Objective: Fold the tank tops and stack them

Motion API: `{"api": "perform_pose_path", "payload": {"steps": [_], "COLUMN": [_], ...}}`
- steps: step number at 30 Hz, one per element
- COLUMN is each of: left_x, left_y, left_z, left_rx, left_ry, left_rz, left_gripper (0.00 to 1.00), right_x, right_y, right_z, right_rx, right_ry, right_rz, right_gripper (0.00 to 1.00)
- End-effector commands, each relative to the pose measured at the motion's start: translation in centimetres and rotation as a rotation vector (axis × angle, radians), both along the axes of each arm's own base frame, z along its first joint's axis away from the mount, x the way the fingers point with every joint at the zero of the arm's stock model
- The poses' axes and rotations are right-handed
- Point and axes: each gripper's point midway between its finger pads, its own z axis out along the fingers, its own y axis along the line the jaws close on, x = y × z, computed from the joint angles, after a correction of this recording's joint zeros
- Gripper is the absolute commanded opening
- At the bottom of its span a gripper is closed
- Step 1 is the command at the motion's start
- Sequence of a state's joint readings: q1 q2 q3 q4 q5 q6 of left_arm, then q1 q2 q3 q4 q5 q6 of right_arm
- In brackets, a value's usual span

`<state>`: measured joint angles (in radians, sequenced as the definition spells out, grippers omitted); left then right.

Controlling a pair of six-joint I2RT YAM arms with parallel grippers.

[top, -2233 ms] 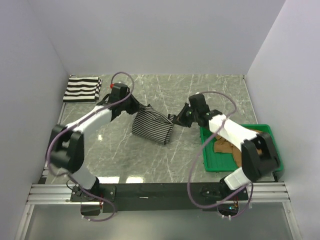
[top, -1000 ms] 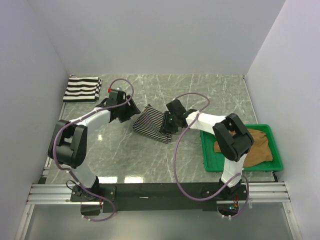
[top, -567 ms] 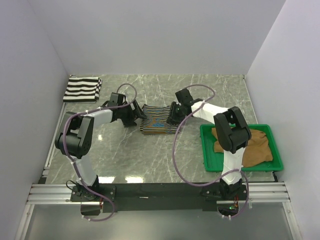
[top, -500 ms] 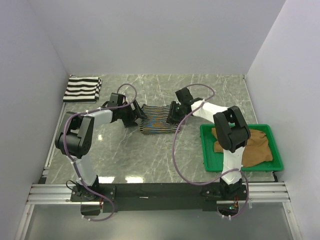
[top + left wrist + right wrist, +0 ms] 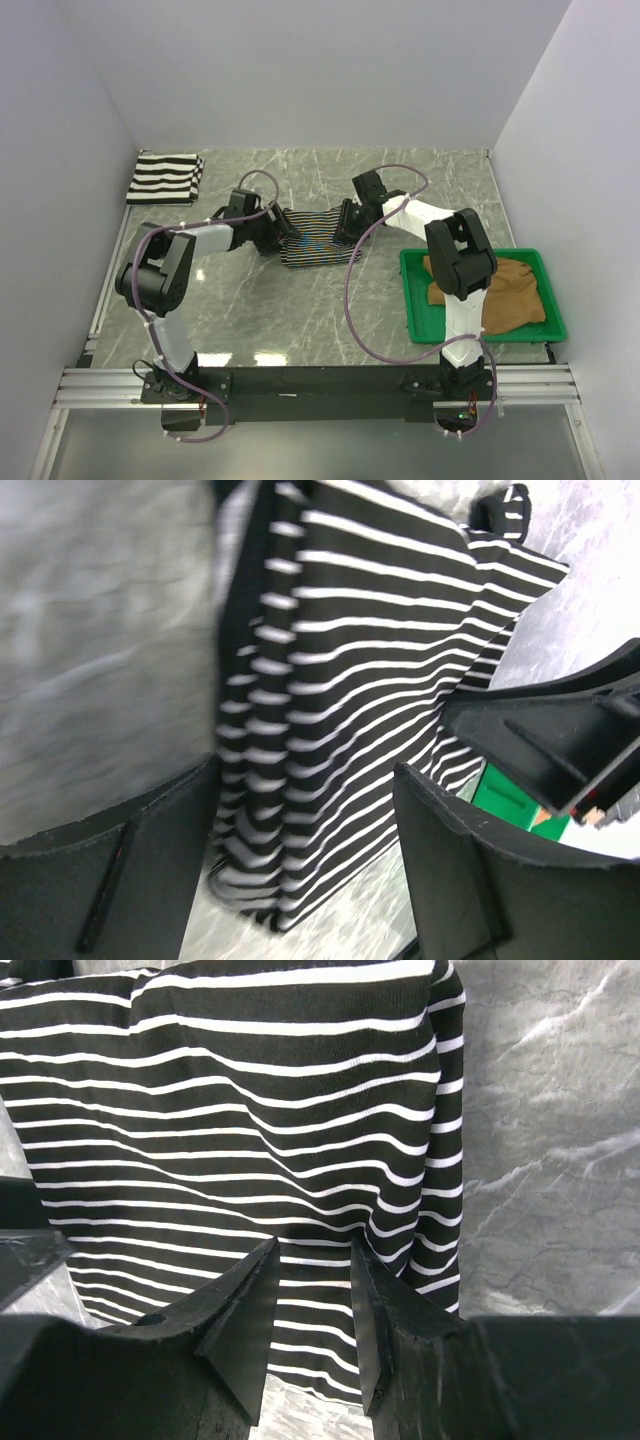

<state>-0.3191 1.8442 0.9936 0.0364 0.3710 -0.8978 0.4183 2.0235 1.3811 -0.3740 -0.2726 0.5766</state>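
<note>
1. The thin dark-pinstriped cloth tank top (image 5: pixel 318 250) hung slanted and bunched between the arms two seconds ago; it now lies flat on the grey marbled tabletop (image 5: pixel 300 310) as a folded rectangle, directly between the two claws
2. The left claw (image 5: pixel 274 234) has come down to the top's left edge; its wrist view shows the jaws spread wide over the flat stripes (image 5: pixel 330 680) with nothing pinched, so it has let go
3. The right claw (image 5: pixel 346 226) sits at the top's right edge; in its wrist view the jaws stand a little apart above the cloth (image 5: pixel 250 1110), stripes visible through the gap, and I see no fold caught between them
4. The folded wide black-and-white striped tank top (image 5: pixel 166 178) lies well beyond and to the left of the left claw, at the far corner
5. The plain tan-brown tank top (image 5: pixel 510 290) is crumpled in the green plastic tray (image 5: pixel 480 336), nearer than and right of the right claw
6. Judgement: the second fold looks finished; carrying it onto the wide-striped one comes next, and the tan one is untouched
</note>
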Motion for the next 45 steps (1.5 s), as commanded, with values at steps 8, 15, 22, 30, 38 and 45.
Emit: {"api": "perform_pose_path", "payload": {"steps": [8, 15, 22, 30, 38, 45], "left_x": [-1.1, 2.9, 6.9, 14.8, 19.6, 22.4], "left_y": [0.6, 0.8, 5.2, 15.4, 22.6, 26.6], "left_z": [-4.8, -1.6, 0.7, 5.3, 7.7, 11.3], "left_rx": [0.186, 0.325, 0.605, 1.003, 1.185, 1.206], "left_ry": [0.126, 0.025, -0.031, -0.134, -0.215, -0.327], "left_rz": [0.057, 0.013, 0.035, 0.195, 0.295, 0.332], "left_gripper": [0.61, 0.18, 0.01, 0.00, 0.00, 0.00], "right_x": [0.5, 0.6, 0.7, -2.6, -5.3, -6.5], "right_y": [-0.5, 0.0, 0.3, -0.6, -0.5, -0.1], "right_z": [-0.3, 1.6, 8.2, 14.0, 14.6, 16.1], "right_rx": [-0.011, 0.028, 0.093, 0.186, 0.251, 0.315], "right_ry": [0.003, -0.042, -0.174, -0.314, -0.335, -0.373], "right_rz": [0.012, 0.032, 0.033, 0.039, 0.078, 0.102], "right_gripper": [0.42, 0.45, 0.61, 0.61, 0.61, 0.61]}}
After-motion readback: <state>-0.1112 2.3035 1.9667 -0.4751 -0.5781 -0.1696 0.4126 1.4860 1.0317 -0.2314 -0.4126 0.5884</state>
